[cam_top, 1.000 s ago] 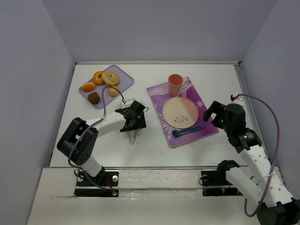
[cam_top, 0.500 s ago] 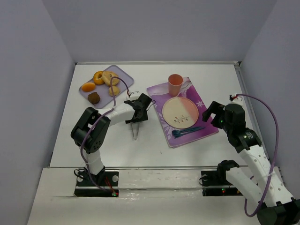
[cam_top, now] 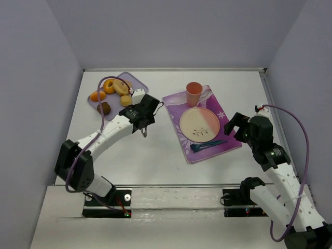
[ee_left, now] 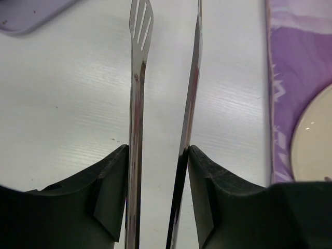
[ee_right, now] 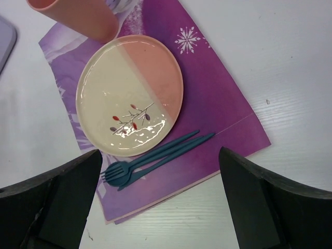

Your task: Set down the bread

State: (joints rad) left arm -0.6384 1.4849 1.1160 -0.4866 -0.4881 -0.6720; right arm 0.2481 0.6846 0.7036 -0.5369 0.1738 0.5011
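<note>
Left claw (cam_top: pixel 142 122): we see it pinching a pair of metal tongs (ee_left: pixel 137 104), one black finger pressed on the outside of each blade.
Tongs: the two blades stand apart along their whole length, with white counter (cam_top: pixel 155 161) showing between them; one tip is slotted.
Left claw's place: it hangs over the bare counter between the lavender tray (cam_top: pixel 138 83) and the purple placemat (ee_right: pixel 218 104), closer to the tray.
Bread (cam_top: pixel 122 86): it lies on the tray at the far left of the counter, among several other baked pieces, apart from the tongs.
Tray in the left wrist view: we see only one corner of it, at the upper left edge.
Right claw (ee_right: pixel 160 155): its fingers are spread wide and grip nothing; it hangs above the near right part of the placemat.
Plate (ee_right: pixel 129 93): cream and pink, it sits in the middle of the placemat.
Cup (cam_top: pixel 194 93): it stands upright at the far end of the placemat, just beyond the plate.
Fork (ee_right: pixel 148 161) and knife (ee_right: pixel 179 150): both teal, they lie side by side on the placemat at the plate's near edge.
</note>
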